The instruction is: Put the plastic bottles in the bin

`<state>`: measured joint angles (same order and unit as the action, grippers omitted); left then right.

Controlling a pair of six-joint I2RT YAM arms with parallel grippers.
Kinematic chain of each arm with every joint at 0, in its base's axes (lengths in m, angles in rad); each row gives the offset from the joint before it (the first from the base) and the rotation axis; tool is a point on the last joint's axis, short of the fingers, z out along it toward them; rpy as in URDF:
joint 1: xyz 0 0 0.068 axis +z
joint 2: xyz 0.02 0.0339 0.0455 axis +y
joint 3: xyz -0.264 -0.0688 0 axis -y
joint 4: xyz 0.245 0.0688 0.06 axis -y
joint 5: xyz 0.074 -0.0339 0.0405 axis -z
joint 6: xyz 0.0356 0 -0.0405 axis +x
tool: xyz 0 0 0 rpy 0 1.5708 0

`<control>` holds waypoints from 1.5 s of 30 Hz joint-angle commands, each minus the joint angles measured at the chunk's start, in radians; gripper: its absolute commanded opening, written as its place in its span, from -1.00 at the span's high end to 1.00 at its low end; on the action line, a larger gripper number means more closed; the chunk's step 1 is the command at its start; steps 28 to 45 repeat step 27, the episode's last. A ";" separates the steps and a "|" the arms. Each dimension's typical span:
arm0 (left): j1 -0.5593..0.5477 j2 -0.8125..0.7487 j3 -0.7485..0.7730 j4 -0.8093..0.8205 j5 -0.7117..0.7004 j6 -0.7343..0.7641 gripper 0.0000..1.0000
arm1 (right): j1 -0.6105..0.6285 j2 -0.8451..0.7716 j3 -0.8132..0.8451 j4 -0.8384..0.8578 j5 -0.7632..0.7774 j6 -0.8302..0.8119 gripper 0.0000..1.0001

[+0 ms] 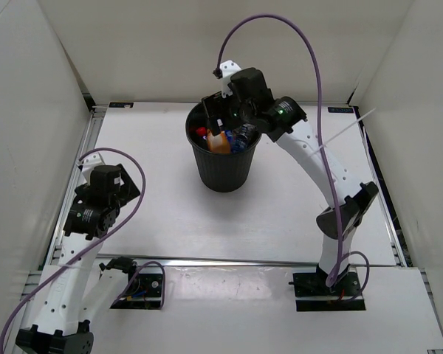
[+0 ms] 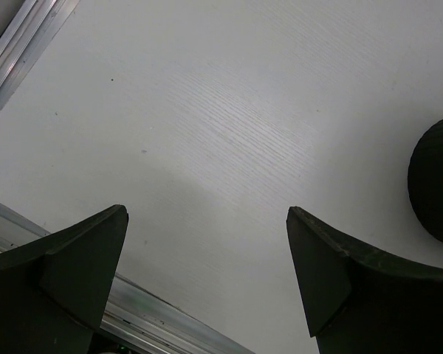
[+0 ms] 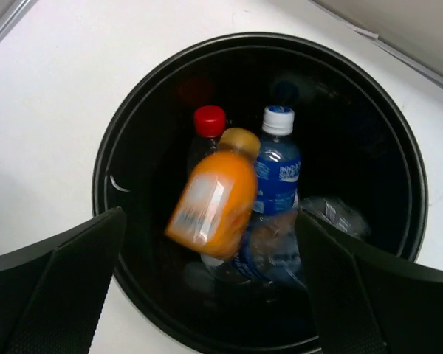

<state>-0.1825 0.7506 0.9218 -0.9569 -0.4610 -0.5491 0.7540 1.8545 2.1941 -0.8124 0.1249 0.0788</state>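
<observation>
**Item:** black round plastic bin, standing on the white desk.

**Contents:** short orange plastic bottle, blurred, long axis tilted. A clear blue-labelled bottle and a red-capped bottle are just beside it.

**Right hand**: directly above the bin's mouth, fingers spread wide, grasping nothing. The orange bottle is straight below, clear of both fingers.

**Left hand**: released, empty, well to the bin's left.

**Judgement:** no bottle shows outside the bin.
</observation>
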 commanded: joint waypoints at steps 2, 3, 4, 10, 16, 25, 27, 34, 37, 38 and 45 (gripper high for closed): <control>0.005 0.010 -0.005 0.017 -0.013 -0.017 -1.00 | 0.005 -0.073 0.016 0.024 0.004 0.029 -1.00; 0.005 0.010 -0.014 0.017 -0.013 -0.017 -1.00 | 0.005 -0.095 0.003 0.010 0.046 0.044 -1.00; 0.005 0.024 -0.014 0.017 -0.013 -0.017 -1.00 | -0.004 -0.107 0.003 -0.013 0.091 0.061 -1.00; 0.005 0.021 -0.024 0.069 -0.077 -0.067 -1.00 | -0.160 -0.314 -0.232 -0.108 0.189 0.418 -1.00; 0.005 -0.019 -0.089 0.113 -0.068 -0.120 -1.00 | -0.490 -0.305 -0.317 -0.258 -0.309 0.454 -1.00; 0.005 0.018 -0.089 0.142 -0.087 -0.118 -1.00 | -0.706 -0.409 -0.545 -0.277 -0.424 0.414 -1.00; 0.005 0.032 -0.066 0.142 -0.128 -0.118 -1.00 | -0.738 -0.455 -0.597 -0.200 -0.439 0.414 -1.00; 0.005 0.032 -0.066 0.142 -0.128 -0.118 -1.00 | -0.738 -0.455 -0.597 -0.200 -0.439 0.414 -1.00; 0.005 0.032 -0.066 0.142 -0.128 -0.118 -1.00 | -0.738 -0.455 -0.597 -0.200 -0.439 0.414 -1.00; 0.005 0.032 -0.066 0.142 -0.128 -0.118 -1.00 | -0.738 -0.455 -0.597 -0.200 -0.439 0.414 -1.00; 0.005 0.032 -0.066 0.142 -0.128 -0.118 -1.00 | -0.738 -0.455 -0.597 -0.200 -0.439 0.414 -1.00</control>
